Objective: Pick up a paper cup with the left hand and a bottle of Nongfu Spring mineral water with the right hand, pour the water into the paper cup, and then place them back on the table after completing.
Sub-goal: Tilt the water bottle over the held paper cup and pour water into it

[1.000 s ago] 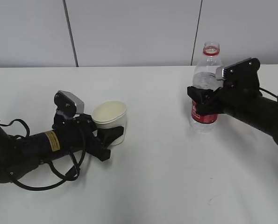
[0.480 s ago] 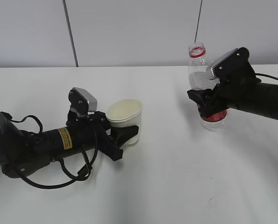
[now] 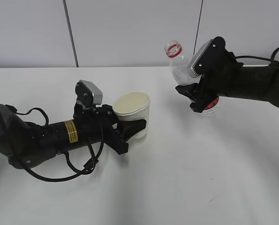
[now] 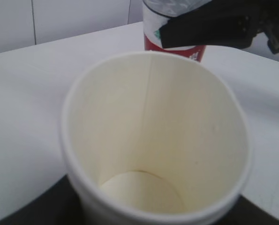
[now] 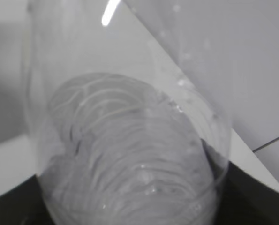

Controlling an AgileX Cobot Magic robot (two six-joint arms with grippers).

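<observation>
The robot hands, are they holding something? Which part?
Left hand grips the paper cup around its lower side. Right hand grips the bottle around its labelled middle.

Paper cup (image 3: 133, 114): cream inside, white outside. Bottle (image 3: 185, 74): clear, ribbed, with red neck ring and red label. Left hand (image 3: 130, 132): black, with yellow sticker (image 3: 70, 131) and silver-grey block (image 3: 91, 92). Right hand (image 3: 194, 97): black, grey block. Table (image 3: 186, 178): plain white.
</observation>
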